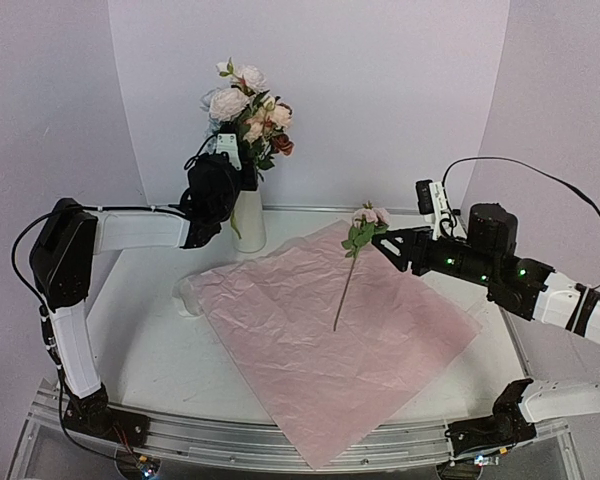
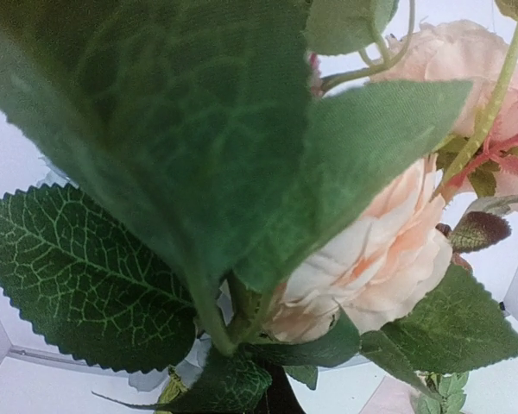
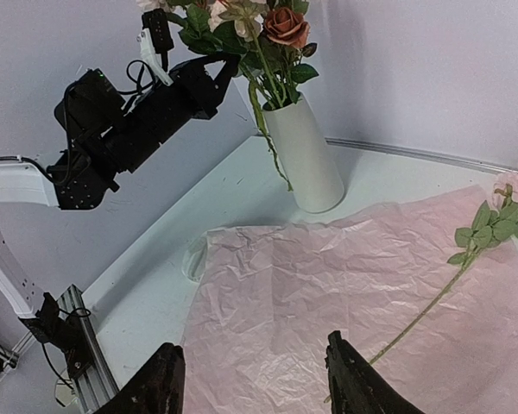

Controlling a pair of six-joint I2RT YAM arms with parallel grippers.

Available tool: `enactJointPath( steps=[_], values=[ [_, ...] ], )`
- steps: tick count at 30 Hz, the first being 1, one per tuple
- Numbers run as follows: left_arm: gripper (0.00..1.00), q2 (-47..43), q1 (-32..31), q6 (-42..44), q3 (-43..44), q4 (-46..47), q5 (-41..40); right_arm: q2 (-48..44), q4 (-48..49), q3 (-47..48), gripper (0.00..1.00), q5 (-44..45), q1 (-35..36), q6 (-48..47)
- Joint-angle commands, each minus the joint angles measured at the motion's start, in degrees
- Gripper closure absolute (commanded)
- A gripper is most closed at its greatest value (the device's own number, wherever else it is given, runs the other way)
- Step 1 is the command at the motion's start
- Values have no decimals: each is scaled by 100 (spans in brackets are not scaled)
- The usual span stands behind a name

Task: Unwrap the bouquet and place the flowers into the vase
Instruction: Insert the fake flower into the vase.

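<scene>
Unwrapping done: paper point(image 1: 310, 370) flat on counter point(image 1: 145, 350), lower centre. Most flowers point(image 1: 230, 103) already in vase point(image 1: 249, 225), upper centre. One stem point(image 1: 343, 295) left, lying on paper, centre right. Left gripper point(image 3: 231, 62) closed among flowers above vase; whether it pinches anything, cannot tell. Right gripper point(image 3: 252, 345) parted, empty, above paper. Remaining: put that stem in vase.

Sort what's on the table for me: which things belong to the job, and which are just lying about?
Belongs to the job:
vase, standing at the back
flowers already in it
loose stem with pink blooms, lying on the paper
pink paper, spread flat, nothing wrapped in it

Just lying about:
pale loop at the paper's left edge; cannot tell what it is
</scene>
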Motion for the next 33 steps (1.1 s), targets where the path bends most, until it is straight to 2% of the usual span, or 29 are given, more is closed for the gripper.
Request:
enactJointPath(
  steps=[1, 13, 24, 33],
  values=[
    [100, 123, 50, -427, -113, -892, 138, 49, 123, 101, 44, -58, -1, 49],
    [100, 434, 123, -653, -108, -1025, 341, 165, 102, 135, 44, -97, -1, 78],
    [98, 187, 126, -608, -95, -1115, 269, 289, 103, 210, 44, -85, -1, 36],
    [72, -38, 126, -610, -61, -1235, 210, 359, 105, 246, 44, -113, -1, 14]
  ],
)
